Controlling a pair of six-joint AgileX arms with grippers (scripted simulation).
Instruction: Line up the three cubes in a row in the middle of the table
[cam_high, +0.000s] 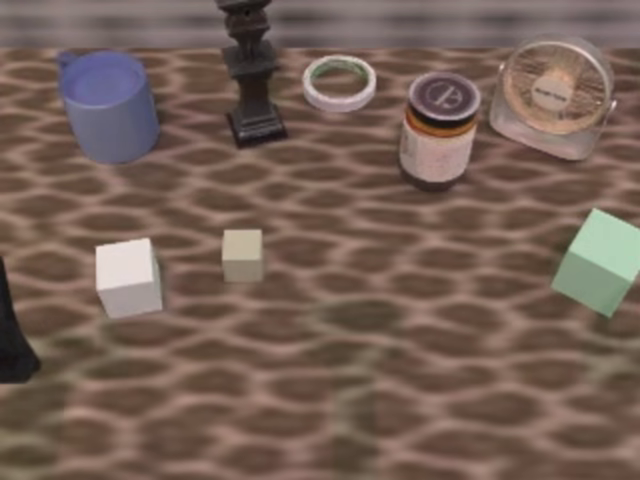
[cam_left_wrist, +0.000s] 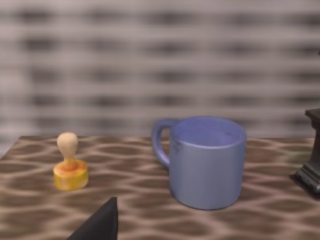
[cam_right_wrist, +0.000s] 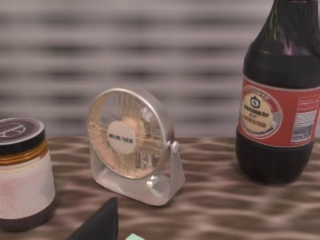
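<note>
Cubes still scattered, unaligned: whitish cube (cam_high: 128, 277) and beige cube (cam_high: 242, 254) left on desk (cam_high: 400, 380), mint cube (cam_high: 599, 262) far right; left tool (cam_high: 12, 335) parked at left edge, finger state can't tell.

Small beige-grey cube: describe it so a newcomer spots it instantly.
Start at the blue mug at the table's far left. In front of it stands a whitish cube; just right sits the small beige-grey cube, smallest and dullest of the three.

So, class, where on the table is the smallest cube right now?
In the top view, the small beige-grey cube sits left of centre on the table, just right of the whitish cube and nearer than the dark pedestal.
</note>
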